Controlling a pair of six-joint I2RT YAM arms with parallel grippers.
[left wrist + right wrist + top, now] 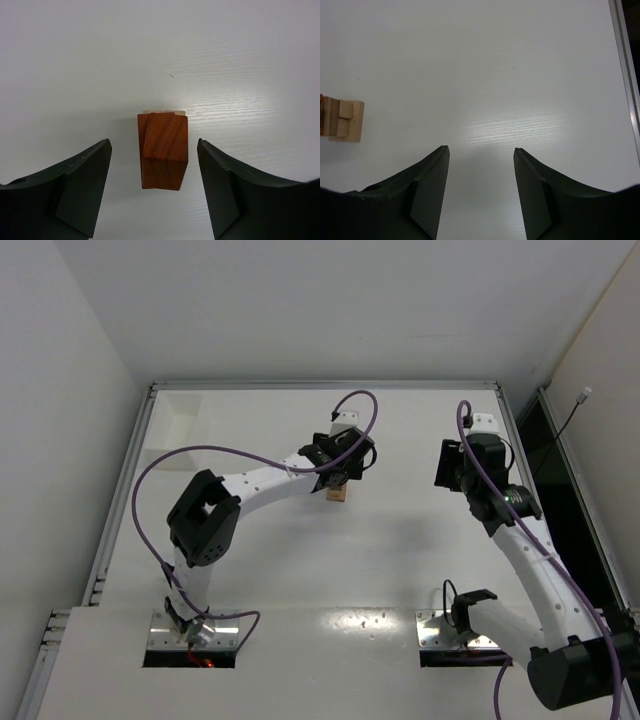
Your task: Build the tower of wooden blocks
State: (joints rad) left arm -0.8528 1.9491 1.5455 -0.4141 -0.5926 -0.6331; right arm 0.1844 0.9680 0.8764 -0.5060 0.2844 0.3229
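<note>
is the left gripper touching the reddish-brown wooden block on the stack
Apart. The left wrist view shows white table between the reddish-brown wooden block and both fingers of the left gripper.

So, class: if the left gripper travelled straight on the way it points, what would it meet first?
The wood block tower: its reddish-brown top piece sits ahead of the left gripper, whose jaws stand open. How far off is unclear.
</note>
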